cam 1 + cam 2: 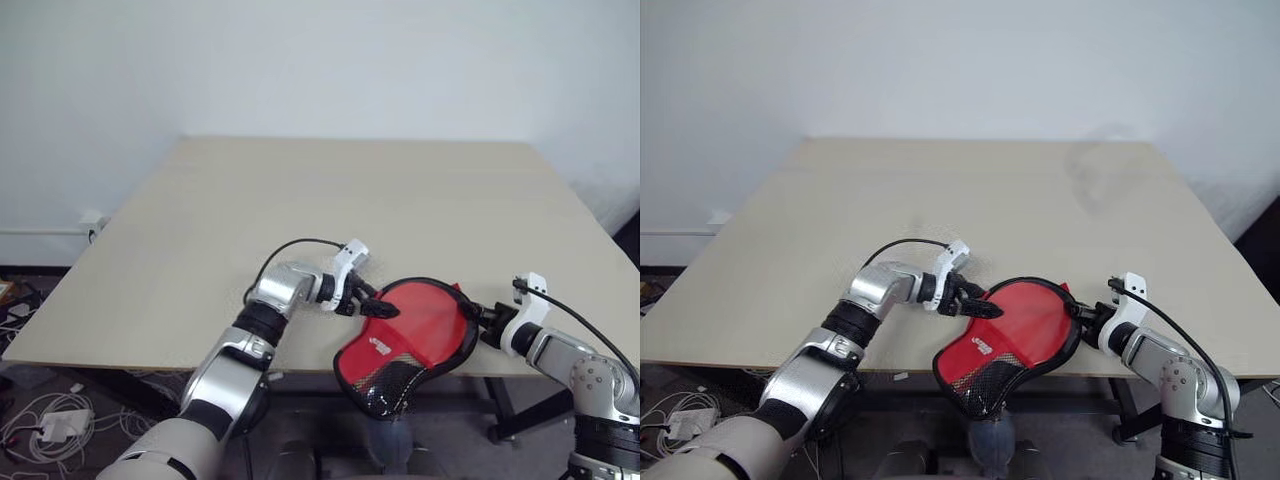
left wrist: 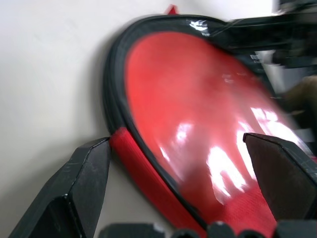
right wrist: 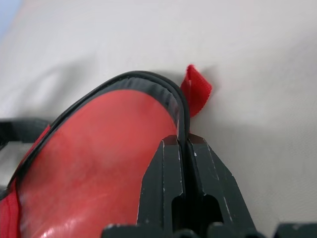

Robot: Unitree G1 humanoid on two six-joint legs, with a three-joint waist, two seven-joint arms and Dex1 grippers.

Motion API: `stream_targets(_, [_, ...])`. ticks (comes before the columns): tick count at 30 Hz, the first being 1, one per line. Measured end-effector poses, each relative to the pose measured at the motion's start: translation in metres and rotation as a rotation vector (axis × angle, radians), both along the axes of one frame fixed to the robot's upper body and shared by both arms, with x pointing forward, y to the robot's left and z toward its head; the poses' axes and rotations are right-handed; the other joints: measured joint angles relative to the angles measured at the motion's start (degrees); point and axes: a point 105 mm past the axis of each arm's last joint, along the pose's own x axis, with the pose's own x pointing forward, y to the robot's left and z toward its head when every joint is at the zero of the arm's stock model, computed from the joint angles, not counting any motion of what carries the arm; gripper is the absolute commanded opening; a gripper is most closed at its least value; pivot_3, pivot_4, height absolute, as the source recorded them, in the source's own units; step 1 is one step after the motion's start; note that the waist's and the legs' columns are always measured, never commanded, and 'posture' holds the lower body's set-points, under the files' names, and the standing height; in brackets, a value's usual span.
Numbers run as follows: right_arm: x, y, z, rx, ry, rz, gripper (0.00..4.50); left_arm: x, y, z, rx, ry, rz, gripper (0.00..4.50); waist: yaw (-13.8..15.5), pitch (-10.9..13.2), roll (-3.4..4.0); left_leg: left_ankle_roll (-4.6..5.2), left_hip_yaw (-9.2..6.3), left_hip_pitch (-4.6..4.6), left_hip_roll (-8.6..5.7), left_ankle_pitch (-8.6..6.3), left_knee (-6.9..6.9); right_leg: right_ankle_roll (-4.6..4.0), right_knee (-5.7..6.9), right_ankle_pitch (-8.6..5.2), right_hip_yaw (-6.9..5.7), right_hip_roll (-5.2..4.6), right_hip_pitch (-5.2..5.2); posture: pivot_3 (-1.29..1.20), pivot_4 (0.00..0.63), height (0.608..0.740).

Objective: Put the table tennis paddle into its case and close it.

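While the case lies at the near edge of the pale surface, both pincers work at it from opposite sides. Left pincer: fingers spread wide, nothing held between them. In its wrist view the two black fingers stand well apart, one beside the case's black zipper edging, the other over the red face. It sits at the case's left rim, touching or just above it; cannot tell which.

Between the two pincers: the case, red fabric face up, glossy, black edging all round. Its narrow handle end, with black mesh pocket and small white logo, hangs out past the surface edge, nearer the robot than either pincer. Whether the paddle is inside cannot be told.

Right pincer: fingers pressed together, clamped on the black zipper edging at the case's right rim; the right wrist view shows the edging running straight into the closed fingertips. A small red tab sticks out from the rim just beyond those fingertips, resting on the surface.
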Motion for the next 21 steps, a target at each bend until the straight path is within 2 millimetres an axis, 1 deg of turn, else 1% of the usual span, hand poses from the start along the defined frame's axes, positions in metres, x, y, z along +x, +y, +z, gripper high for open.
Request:
stream_targets(3, [0.011, 0.007, 0.009, 0.025, -0.036, -0.034, 0.01, -0.005, 0.011, 0.011, -0.066, 0.066, -0.003, 4.50, -0.43, 0.27, 0.11, 0.01, 0.01, 0.01, -0.01, 0.09, -0.02, 0.00, 0.08, 0.01, 0.05, 0.00, -0.02, 0.00, 0.000, 0.740])
stream_targets(6, [0.023, 0.012, 0.023, 0.019, -0.085, -0.050, 0.01, -0.012, 0.023, 0.028, -0.163, 0.099, -0.020, 4.50, -0.62, 0.43, 0.13, -0.01, 0.00, 0.00, -0.01, 0.11, -0.03, 0.00, 0.11, 0.01, 0.06, 0.00, -0.06, 0.00, 0.000, 0.740])
stream_targets(9, [0.034, 0.014, 0.033, 0.001, -0.124, -0.069, 0.01, -0.010, 0.034, 0.046, -0.209, 0.053, -0.025, 4.50, -0.41, 0.44, 0.14, 0.00, -0.01, -0.03, -0.02, 0.11, -0.06, 0.01, 0.09, 0.00, 0.07, 0.00, -0.05, 0.00, 0.000, 0.740])
stream_targets(11, [0.039, 0.014, 0.033, -0.001, -0.127, -0.087, 0.01, -0.007, 0.041, 0.051, -0.213, 0.022, -0.013, 4.50, -0.31, 0.44, 0.14, -0.01, -0.01, -0.04, -0.03, 0.11, -0.08, 0.01, 0.07, 0.00, 0.07, 0.00, -0.04, 0.00, 0.000, 0.740])
stream_targets(13, [0.040, 0.013, 0.025, -0.003, -0.097, -0.106, 0.01, -0.004, 0.047, 0.052, -0.203, -0.010, 0.000, 4.50, -0.29, 0.44, 0.14, -0.01, -0.02, -0.05, -0.03, 0.11, -0.08, 0.01, 0.07, 0.00, 0.07, 0.00, -0.04, 0.00, 0.000, 0.740])
stream_targets(15, [0.040, 0.011, 0.019, -0.008, -0.076, -0.119, 0.01, 0.000, 0.054, 0.048, -0.179, -0.029, 0.020, 4.50, -0.34, 0.45, 0.16, 0.00, 0.01, -0.05, -0.04, 0.12, -0.08, 0.01, 0.08, 0.00, 0.12, 0.00, -0.07, 0.00, 0.000, 0.740])
stream_targets(18, [0.042, 0.010, 0.017, -0.007, -0.073, -0.127, 0.01, 0.004, 0.066, 0.040, -0.113, -0.059, 0.038, 4.50, -0.37, 0.46, 0.16, 0.00, 0.01, -0.04, -0.04, 0.12, -0.09, 0.01, 0.09, 0.00, 0.12, 0.00, -0.08, 0.00, 0.000, 0.740])
stream_targets(21, [0.049, 0.008, 0.015, -0.009, -0.068, -0.154, 0.01, 0.003, 0.072, 0.038, -0.106, -0.062, 0.040, 4.50, -0.41, 0.46, 0.17, 0.00, 0.02, -0.03, -0.03, 0.14, -0.06, 0.00, 0.09, 0.01, 0.12, 0.00, -0.06, 0.00, 0.000, 0.740])
